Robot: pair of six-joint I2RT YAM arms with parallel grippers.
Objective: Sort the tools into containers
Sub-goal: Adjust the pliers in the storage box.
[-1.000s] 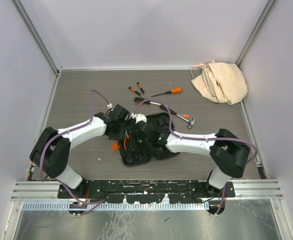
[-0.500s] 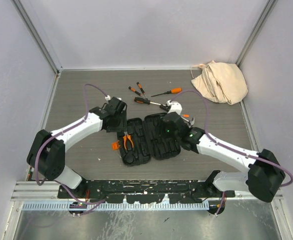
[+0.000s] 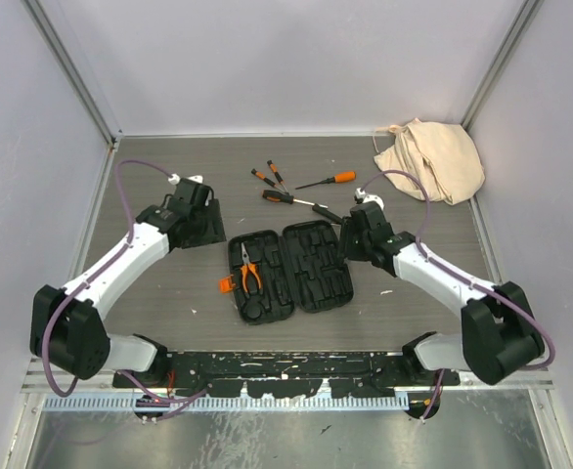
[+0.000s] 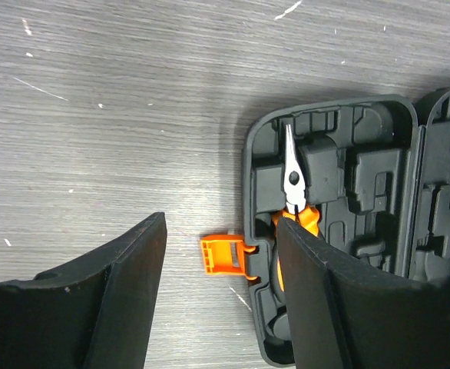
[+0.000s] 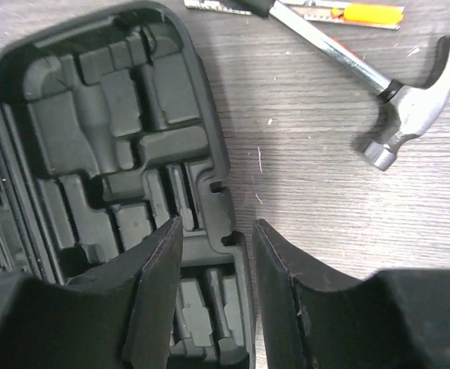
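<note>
Tool case [image 3: 288,274]: black clamshell, lying open and flat in the middle of the worktop [image 3: 150,166] between the two arms, with the moulded slots of both halves facing up.
Orange latch [image 4: 223,254]: sticks out from the outer edge of the case's left half and rests on the worktop.
Pliers [image 4: 292,188]: orange-handled, seated in a slot of the left half, nose pointing toward the far wall.
Left fingers [image 4: 117,300]: released and spread wide, grasping nothing. They hover over bare worktop just left of the case, and the wrist view shows the latch in the gap between them.
Right fingers [image 5: 152,292]: parted, with nothing between them, held above the right rim of the case's right half.
Hammer [image 5: 409,115]: steel head and shaft lying on the worktop just right of the case, not touching it, near the right fingers.
Screwdrivers [image 3: 330,180]: four lying loose on the worktop beyond the case, toward the far wall, none of them in a slot.
Cloth bag [image 3: 431,159]: beige, crumpled in the far right corner, well apart from the case.
Worktop: grey wood grain, with a few pale scratches showing in the wrist views.
</note>
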